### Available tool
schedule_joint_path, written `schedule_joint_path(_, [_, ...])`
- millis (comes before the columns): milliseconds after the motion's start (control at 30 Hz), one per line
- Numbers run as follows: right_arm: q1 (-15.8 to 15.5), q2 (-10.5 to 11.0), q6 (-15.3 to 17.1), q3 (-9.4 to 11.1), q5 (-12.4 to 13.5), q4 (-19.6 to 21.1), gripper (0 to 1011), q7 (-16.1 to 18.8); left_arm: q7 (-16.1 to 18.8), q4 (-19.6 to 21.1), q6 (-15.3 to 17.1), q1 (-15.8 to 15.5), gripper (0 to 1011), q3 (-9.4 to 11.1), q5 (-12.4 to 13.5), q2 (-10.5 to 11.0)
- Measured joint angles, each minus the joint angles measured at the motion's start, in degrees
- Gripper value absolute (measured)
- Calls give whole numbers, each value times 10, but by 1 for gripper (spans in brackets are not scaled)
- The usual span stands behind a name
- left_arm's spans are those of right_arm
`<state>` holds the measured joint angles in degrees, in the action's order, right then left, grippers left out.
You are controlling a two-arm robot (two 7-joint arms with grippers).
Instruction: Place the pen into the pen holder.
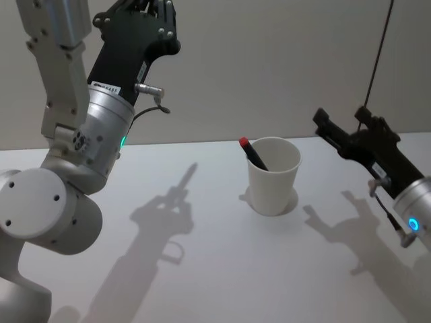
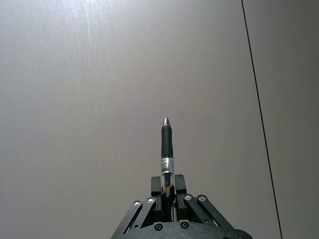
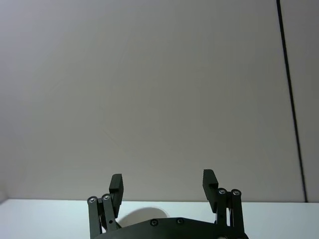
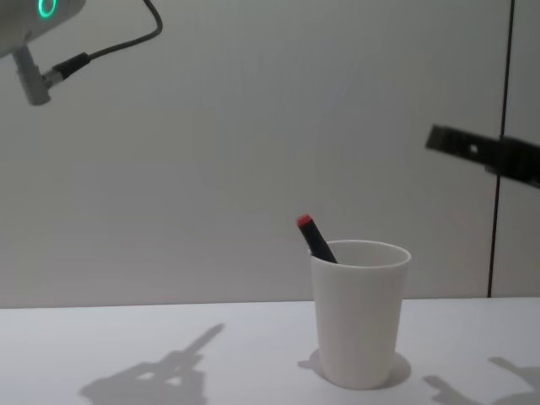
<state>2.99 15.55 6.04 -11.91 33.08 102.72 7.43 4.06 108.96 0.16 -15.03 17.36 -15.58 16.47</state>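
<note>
Two pens concern us. Head view: one red-capped pen (image 1: 253, 153) leans in the white paper cup (image 1: 273, 176); the left gripper (image 1: 149, 8) sits high, well apart, fingertips cut off. Left wrist view: its jaws clamp a black pen (image 2: 167, 149); we fear a misaligned descent could topple the cup. Right wrist view: the right gripper (image 3: 162, 181) gapes, empty. Chest view: the cup's interior is hidden.

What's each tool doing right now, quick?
Left tool: closed on the black pen.
Right tool: open, holding nothing.
</note>
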Motion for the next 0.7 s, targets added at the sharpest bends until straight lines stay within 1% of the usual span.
schedule_joint_path(33, [3, -3, 4, 0, 12, 2, 1001, 2, 0, 0, 0, 0, 159, 0, 0, 0])
schedule_joint_path(67, [5, -4, 6, 1, 18, 2, 1001, 3, 0, 0, -1, -1, 159, 0, 0, 0])
schedule_joint_path(100, [8, -7, 11, 1, 32, 4, 1001, 6, -1, 0, -1, -1, 158, 0, 0, -1])
schedule_joint_path(200, [15, -12, 18, 2, 50, 6, 1001, 9, -2, 0, -1, -2, 159, -1, 0, -1])
schedule_joint_path(233, [18, -14, 23, 2, 64, 7, 1001, 11, -2, 0, -1, -3, 159, -1, 0, -1])
schedule_joint_path(300, [22, -17, 27, 2, 74, 9, 1001, 13, -3, 0, -2, -3, 159, -1, 1, -2])
schedule_joint_path(333, [27, -21, 32, 3, 89, 10, 1001, 14, -3, -1, -2, -3, 158, -1, 1, -2])
schedule_joint_path(467, [37, -29, 44, 3, 122, 13, 1001, 17, -8, -1, -2, -4, 158, -2, 0, -2])
schedule_joint_path(533, [41, -32, 49, 4, 137, 14, 1001, 19, -12, -2, -2, -4, 158, -2, -1, -2])
schedule_joint_path(567, [45, -35, 51, 4, 149, 15, 1001, 20, -19, -4, -3, -5, 158, -2, -2, -2])
schedule_joint_path(600, [45, -35, 51, 4, 149, 15, 1001, 20, -22, -4, -3, -5, 158, -2, -2, -2])
schedule_joint_path(633, [47, -37, 53, 4, 159, 15, 1001, 21, -26, -5, -4, -5, 159, -2, -3, -2])
schedule_joint_path(700, [50, -41, 54, 3, 170, 15, 1001, 22, -36, -7, -5, -6, 159, -3, -5, -1])
